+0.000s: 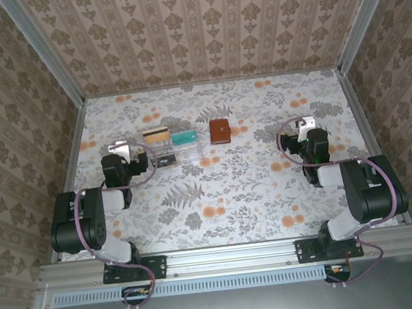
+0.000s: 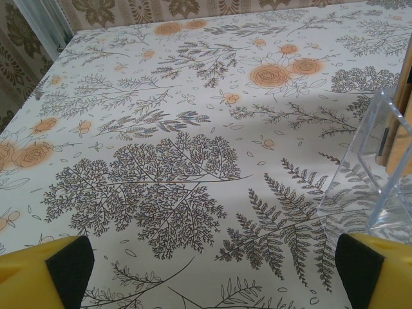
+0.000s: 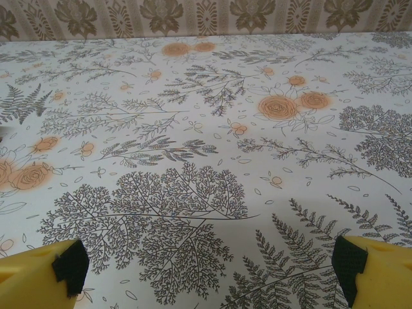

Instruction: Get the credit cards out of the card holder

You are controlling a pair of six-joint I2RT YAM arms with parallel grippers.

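Progress: nothing visibly started. A wallet lies shut and flat on the desk [image 1: 232, 196], in the far middle part, brown cover up, with no card showing from it. As I judge it the whole task is left to do. Just to the wallet's left stands a clear acrylic box [image 1: 170, 149] holding a tan card-like piece [image 1: 156, 135], a teal one [image 1: 184, 137] and a small dark item [image 1: 166, 160]. I cannot tell whether these belong to the task. The box and the wallet are near each other but apart. Left arm: folded back over its base, wrist forward, left tool [image 1: 120, 147] low over the desk just beside the left end of the box. In the left wrist view its yellow fingers [image 2: 64, 264] are spread wide with bare desk pattern between them, and a corner of the box sits at the right edge of that view. Right arm: likewise folded, right tool [image 1: 306, 124] out over the right part of the desk, well apart from the wallet and the box. Its fingers [image 3: 61, 267] are spread wide and grip nothing. Neither tool touches the wallet or the box. Both arms look parked in a ready pose.
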